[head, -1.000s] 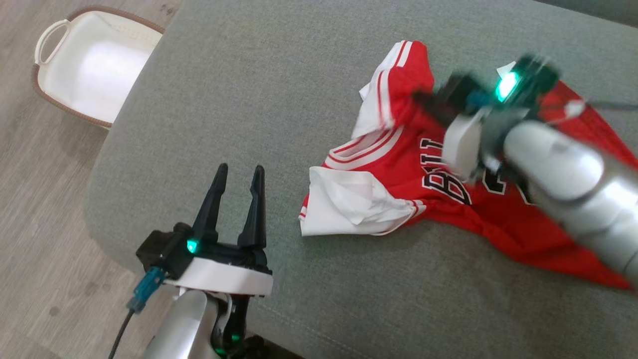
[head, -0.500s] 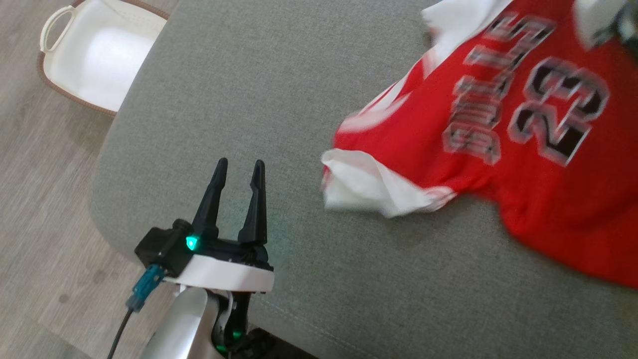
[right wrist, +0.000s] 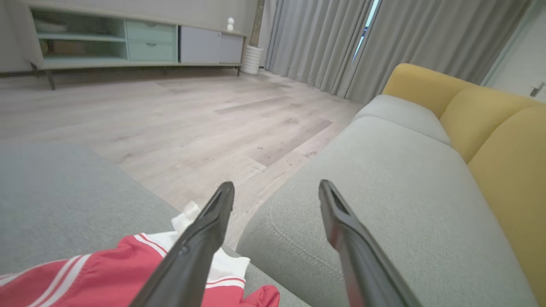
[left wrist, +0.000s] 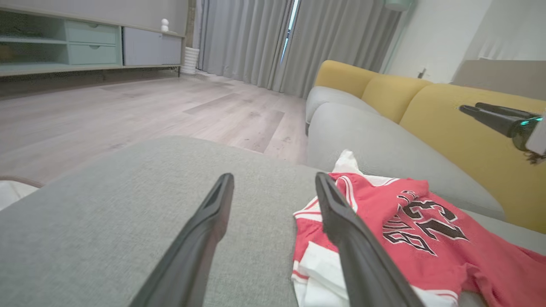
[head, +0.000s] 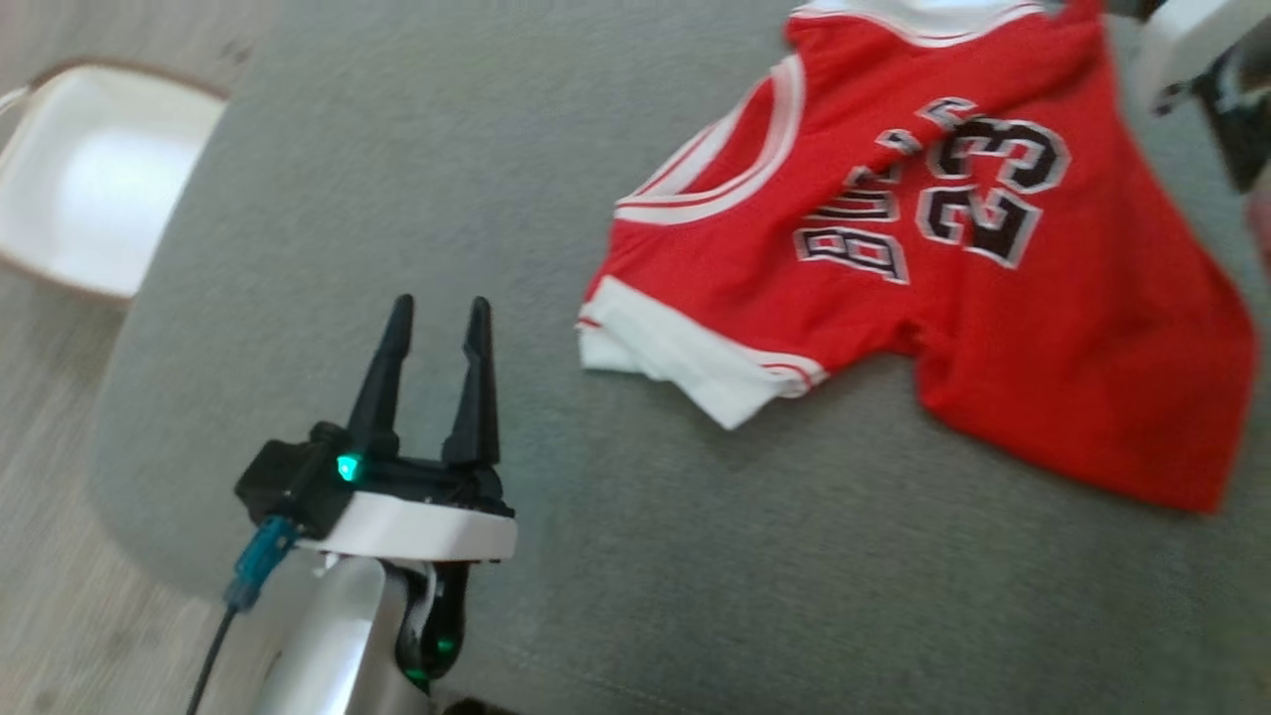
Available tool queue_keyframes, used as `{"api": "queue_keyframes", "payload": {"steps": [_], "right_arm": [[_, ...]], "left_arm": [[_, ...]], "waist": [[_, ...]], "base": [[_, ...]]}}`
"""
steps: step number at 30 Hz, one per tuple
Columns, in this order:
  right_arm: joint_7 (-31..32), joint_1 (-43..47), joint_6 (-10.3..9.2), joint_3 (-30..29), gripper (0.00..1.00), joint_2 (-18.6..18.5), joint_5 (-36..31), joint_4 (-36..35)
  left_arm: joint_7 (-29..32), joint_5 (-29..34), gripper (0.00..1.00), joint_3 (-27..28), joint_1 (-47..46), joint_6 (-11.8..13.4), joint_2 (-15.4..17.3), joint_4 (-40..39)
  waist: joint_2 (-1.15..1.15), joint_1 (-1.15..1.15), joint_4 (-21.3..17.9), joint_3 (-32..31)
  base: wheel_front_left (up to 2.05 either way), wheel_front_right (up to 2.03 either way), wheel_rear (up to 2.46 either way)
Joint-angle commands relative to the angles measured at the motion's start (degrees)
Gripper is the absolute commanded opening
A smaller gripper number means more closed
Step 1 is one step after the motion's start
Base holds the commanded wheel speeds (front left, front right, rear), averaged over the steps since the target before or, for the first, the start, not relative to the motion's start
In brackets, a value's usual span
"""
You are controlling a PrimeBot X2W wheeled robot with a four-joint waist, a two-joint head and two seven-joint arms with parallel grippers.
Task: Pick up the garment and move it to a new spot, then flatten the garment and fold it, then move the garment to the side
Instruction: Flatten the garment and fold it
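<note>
1. Far left: a white plastic basket with a brown rim (head: 70,179) stands on the pale wood-plank floor (head: 40,417), beside the grey fabric seat cushion (head: 447,149).

2. Left claw (head: 441,303): positioned over the near left part of the cushion, fingers pointing away from me. The two fingers stand fully apart. Nothing is between them and nothing is gripped. In the left wrist view the claw (left wrist: 275,177) looks along the cushion surface, with bare grey fabric in the gap.

3. Garment: the red basketball jersey with white trim and a black "23" (head: 993,328) lies on the cushion, print side up, to the right of the left claw and further from me, clearly apart from it. The white-trimmed neck opening faces left. One white-banded edge is folded under at the near left corner. The cloth is spread but wrinkled. In the left wrist view the jersey (left wrist: 409,238) sits right of the right-hand finger, partly hidden behind it.

4. Right claw (right wrist: 276,185): fingers spread wide, holding nothing. The jersey (right wrist: 85,281) lies below it at the lower left. The left wrist view shows this claw (left wrist: 471,106) raised in the air, in front of the yellow sofa back (left wrist: 448,140).
</note>
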Motion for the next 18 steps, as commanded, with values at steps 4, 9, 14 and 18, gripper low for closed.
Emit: {"api": "queue_keyframes", "payload": {"steps": [4, 9, 14, 18], "right_arm": [[-0.8, 7.2, -0.05, -8.1, 1.0, 1.8, -2.6, -10.2], [-0.8, 26.8, -0.05, -23.6, 1.0, 6.9, -8.9, -26.7], [-0.8, 43.9, -0.05, -30.7, 1.0, 13.9, -14.2, -38.2], [-0.8, 54.6, -0.05, -35.7, 1.0, 17.0, -14.7, -45.5]], "left_arm": [[-0.3, 2.0, 1.0, 4.4, -0.6, -0.5, 0.5, -1.4], [-0.3, 4.0, 1.0, 8.4, 1.9, -1.0, 0.5, -1.4], [-0.3, 5.2, 1.0, 11.4, 5.5, -1.4, 0.5, -1.0], [-0.3, 6.1, 1.0, 12.2, 7.1, -1.7, 0.5, -0.1]], "waist": [[0.0, 0.0, -6.4, -4.4], [0.0, 0.0, -12.4, -8.9], [0.0, 0.0, -17.0, -12.6], [0.0, 0.0, -18.9, -14.2]], "base": [[0.0, 0.0, 0.0], [0.0, 0.0, 0.0], [0.0, 0.0, 0.0], [0.0, 0.0, 0.0]]}}
